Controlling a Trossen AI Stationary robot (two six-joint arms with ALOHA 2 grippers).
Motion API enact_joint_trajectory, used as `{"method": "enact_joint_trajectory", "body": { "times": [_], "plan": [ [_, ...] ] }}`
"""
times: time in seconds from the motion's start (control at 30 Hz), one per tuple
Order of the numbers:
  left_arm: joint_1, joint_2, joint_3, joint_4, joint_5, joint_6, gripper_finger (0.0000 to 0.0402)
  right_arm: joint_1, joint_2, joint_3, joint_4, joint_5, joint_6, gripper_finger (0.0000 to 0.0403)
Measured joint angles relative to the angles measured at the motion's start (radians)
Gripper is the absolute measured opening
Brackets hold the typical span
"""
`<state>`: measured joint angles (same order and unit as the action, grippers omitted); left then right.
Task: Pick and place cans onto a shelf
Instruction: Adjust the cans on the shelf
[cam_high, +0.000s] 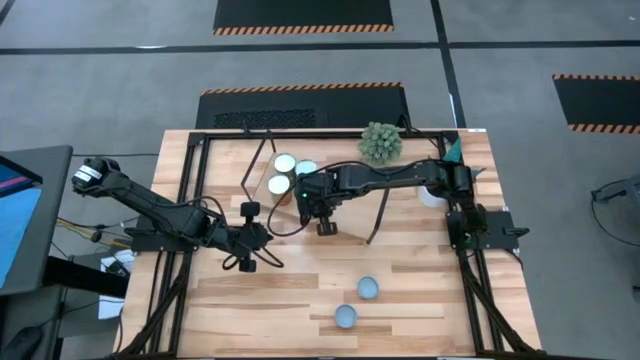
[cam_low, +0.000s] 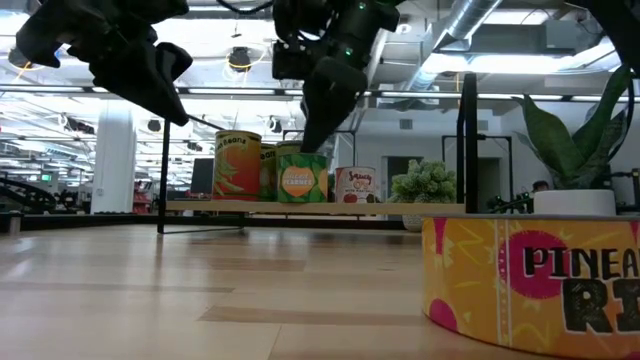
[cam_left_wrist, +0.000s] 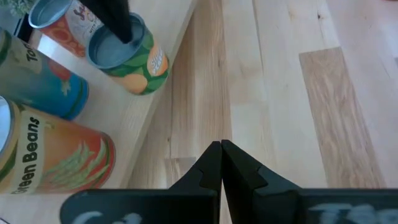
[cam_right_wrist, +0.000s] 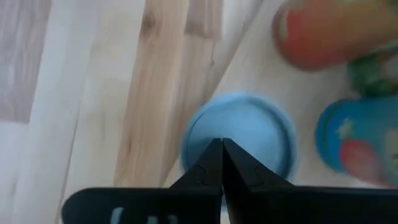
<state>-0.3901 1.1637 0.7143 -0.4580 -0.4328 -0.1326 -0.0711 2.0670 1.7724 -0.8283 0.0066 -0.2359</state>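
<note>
The light wood shelf (cam_high: 400, 212) stands across the far half of the table, with several cans upright on it (cam_high: 283, 172). In the low view these are a Green Beans can (cam_low: 238, 165), a green can (cam_low: 302, 178) and a Saucy can (cam_low: 355, 185). My right gripper (cam_low: 305, 146) is shut and points down at the green can's blue-grey top (cam_right_wrist: 249, 134), which also shows in the left wrist view (cam_left_wrist: 109, 50). My left gripper (cam_left_wrist: 221, 149) is shut and empty above the table in front of the shelf (cam_high: 245, 240). Two more cans (cam_high: 368, 288) (cam_high: 345, 316) stand on the table near its front edge. My right gripper's shut fingertips (cam_left_wrist: 123, 30) come down from above onto the middle of the green can's flat top (cam_left_wrist: 106, 53). I cannot tell whether they touch the top or stand just above it. The can stands upright on the shelf board, near its front edge.
A small green plant (cam_high: 380, 142) stands at the shelf's far edge. A white pot (cam_low: 575, 202) stands at the right. A pineapple can (cam_low: 530, 280) on the table fills the low view's near right. The shelf's black rod legs (cam_high: 378, 218) reach down to the table.
</note>
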Motion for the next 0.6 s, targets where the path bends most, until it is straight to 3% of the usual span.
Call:
{"method": "enact_joint_trajectory", "body": {
  "times": [0.6],
  "plan": [
    [0.0, 0.0, 0.0, 0.0, 0.0, -0.001, 0.0, -0.031, -0.003, -0.023, -0.072, 0.042, 0.019, 0.0025]
  ]
}}
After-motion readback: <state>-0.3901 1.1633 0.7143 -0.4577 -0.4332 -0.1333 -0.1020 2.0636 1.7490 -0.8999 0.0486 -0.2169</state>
